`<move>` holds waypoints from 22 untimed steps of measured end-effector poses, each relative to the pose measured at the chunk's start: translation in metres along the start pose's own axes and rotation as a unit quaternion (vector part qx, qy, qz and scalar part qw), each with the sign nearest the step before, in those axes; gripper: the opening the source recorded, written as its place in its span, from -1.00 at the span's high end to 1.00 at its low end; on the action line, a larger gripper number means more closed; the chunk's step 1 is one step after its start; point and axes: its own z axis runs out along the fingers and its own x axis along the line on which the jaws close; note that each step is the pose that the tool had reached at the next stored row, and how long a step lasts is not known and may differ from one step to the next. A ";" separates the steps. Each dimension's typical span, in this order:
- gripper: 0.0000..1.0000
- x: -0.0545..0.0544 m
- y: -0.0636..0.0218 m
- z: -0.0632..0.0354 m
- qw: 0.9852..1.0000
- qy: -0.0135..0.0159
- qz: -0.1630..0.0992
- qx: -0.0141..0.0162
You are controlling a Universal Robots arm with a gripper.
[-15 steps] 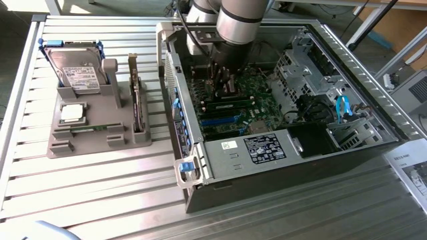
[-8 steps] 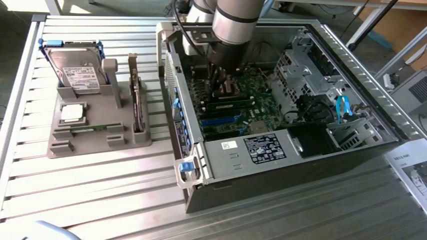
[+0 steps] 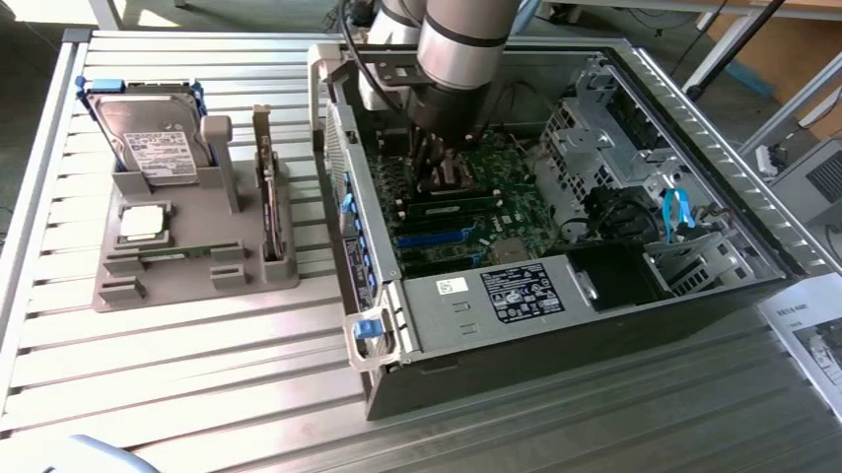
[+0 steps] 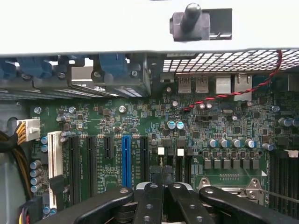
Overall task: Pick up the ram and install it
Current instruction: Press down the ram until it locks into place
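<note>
A thin dark-green strip that looks like the ram (image 3: 172,253) lies flat in the grey holder (image 3: 125,291) on the exterior view's left, just in front of a square silver chip. My gripper (image 3: 441,163) hangs inside the open computer case, over the green motherboard (image 3: 507,202), well away from the holder. In the wrist view the gripper (image 4: 163,181) is shut, its two black fingers pressed together with nothing between them. It hovers above the motherboard (image 4: 140,116), between the blue slot (image 4: 126,158) and the processor socket.
The holder also carries a hard drive (image 3: 148,133) and an upright expansion card (image 3: 270,192). The case walls (image 3: 349,246) ring the motherboard, with a power supply (image 3: 520,291) and drive cages (image 3: 593,138) inside. Long dark memory slots (image 4: 282,168) sit beside the socket. A red-black wire (image 4: 243,91) runs near the rear ports.
</note>
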 end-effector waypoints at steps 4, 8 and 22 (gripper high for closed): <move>0.80 0.000 -0.0001 0.0034 1.000 0.000 0.000 0.000; 0.80 0.000 -0.0002 0.0067 1.000 0.000 0.000 0.000; 0.80 -0.001 -0.0004 0.0129 1.000 0.000 0.000 0.000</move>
